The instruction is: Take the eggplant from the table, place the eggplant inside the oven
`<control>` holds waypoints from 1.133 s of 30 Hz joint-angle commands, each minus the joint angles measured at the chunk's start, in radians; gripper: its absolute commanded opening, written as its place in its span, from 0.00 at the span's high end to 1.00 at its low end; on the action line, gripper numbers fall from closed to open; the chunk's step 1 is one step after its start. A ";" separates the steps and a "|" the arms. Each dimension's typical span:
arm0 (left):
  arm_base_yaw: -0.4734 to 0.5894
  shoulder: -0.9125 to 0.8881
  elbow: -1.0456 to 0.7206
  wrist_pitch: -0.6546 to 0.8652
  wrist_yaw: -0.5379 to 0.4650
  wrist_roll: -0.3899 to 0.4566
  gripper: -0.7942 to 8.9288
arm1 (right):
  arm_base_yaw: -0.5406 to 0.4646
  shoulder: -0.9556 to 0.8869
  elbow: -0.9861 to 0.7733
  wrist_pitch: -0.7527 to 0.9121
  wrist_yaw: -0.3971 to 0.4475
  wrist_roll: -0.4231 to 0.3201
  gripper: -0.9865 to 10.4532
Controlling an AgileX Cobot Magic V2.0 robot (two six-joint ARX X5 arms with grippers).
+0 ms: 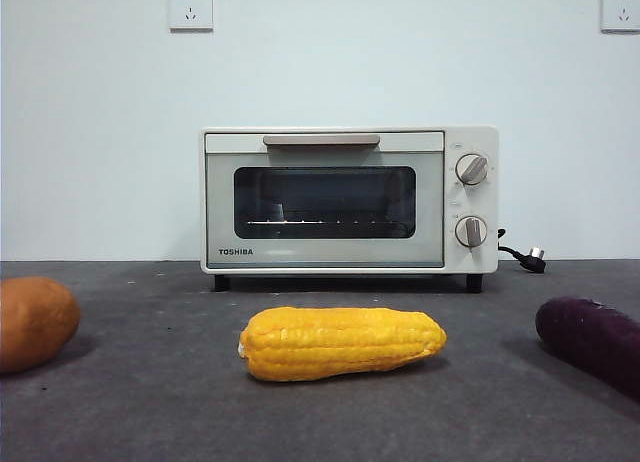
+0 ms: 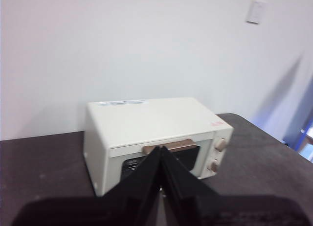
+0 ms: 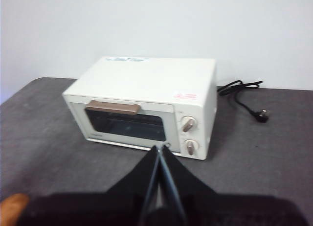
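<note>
A: Item one, the eggplant (image 1: 592,344)?
B: Dark purple, lying on the worktop (image 1: 150,392) in front of the oven (image 1: 349,199) and off toward its knob side, at the front view's edge and cut off by it. Nothing touches it.

A: Its place against each claw?
B: Neither wrist view shows the eggplant, and no arm appears in the front view. Left claw (image 2: 160,150): jaws pressed together to a point, empty, held above the worktop facing the oven's door side. Right claw (image 3: 159,148): jaws likewise closed, empty, also aimed at the oven front. How far either stands from the eggplant cannot be told.

A: Item two, the oven?
B: Cream-white, door closed, beige bar handle (image 1: 321,140) along the top of the door, two knobs (image 1: 471,169) at one side, wire rack visible through the dark glass. Its black cord and plug (image 1: 535,258) lie on the worktop beside the knob end.

A: Other stock?
B: Yellow corn cob (image 1: 342,343) lying directly in front of the oven; orange-brown potato-like vegetable (image 1: 35,322) in front of the oven toward the side away from the knobs. Two wall sockets (image 1: 190,9) above the oven.
</note>
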 commanded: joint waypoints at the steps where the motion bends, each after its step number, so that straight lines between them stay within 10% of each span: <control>1: -0.016 0.021 0.042 -0.034 0.014 0.041 0.92 | 0.011 0.017 0.064 -0.038 -0.023 -0.011 0.92; 13: -0.056 0.058 0.074 -0.074 0.020 0.069 0.92 | 0.060 0.038 0.151 -0.156 -0.118 -0.011 0.90; 26: -0.089 0.135 0.074 -0.086 0.065 0.102 0.92 | 0.085 0.057 0.151 -0.208 -0.164 -0.007 0.39; 34: -0.106 0.224 0.075 -0.023 0.066 0.102 0.92 | 0.094 0.091 0.153 -0.286 -0.217 -0.008 0.38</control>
